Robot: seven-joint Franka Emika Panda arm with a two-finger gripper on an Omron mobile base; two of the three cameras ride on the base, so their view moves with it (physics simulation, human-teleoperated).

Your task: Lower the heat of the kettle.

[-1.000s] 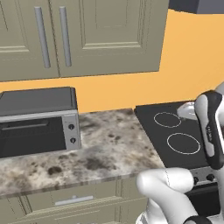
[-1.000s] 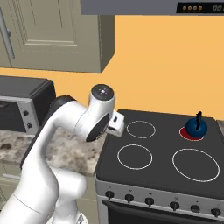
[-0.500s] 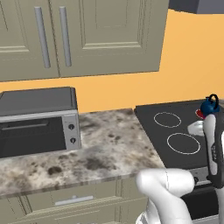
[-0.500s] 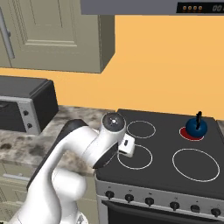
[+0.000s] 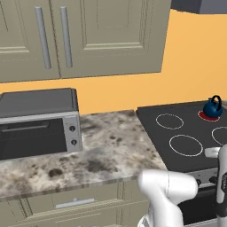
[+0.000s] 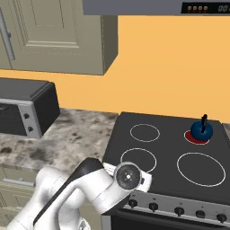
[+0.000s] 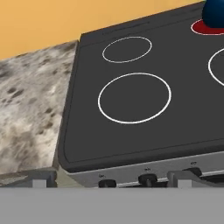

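kettle (image 6: pixel 201 130) on red back burner (image 6: pixel 196 137) | knobs (image 7: pixel 148 179) unobstructed | end effector — spread unclear

The kettle (image 5: pixel 213 107) is small, round and glossy dark blue, with a thin black arched handle rising from its top. It stands upright on the stove's (image 6: pixel 170 179) back right burner (image 6: pixel 196 137), which glows red beneath it. The kettle covers only part of that red disc and is much smaller than the white burner rings nearby.
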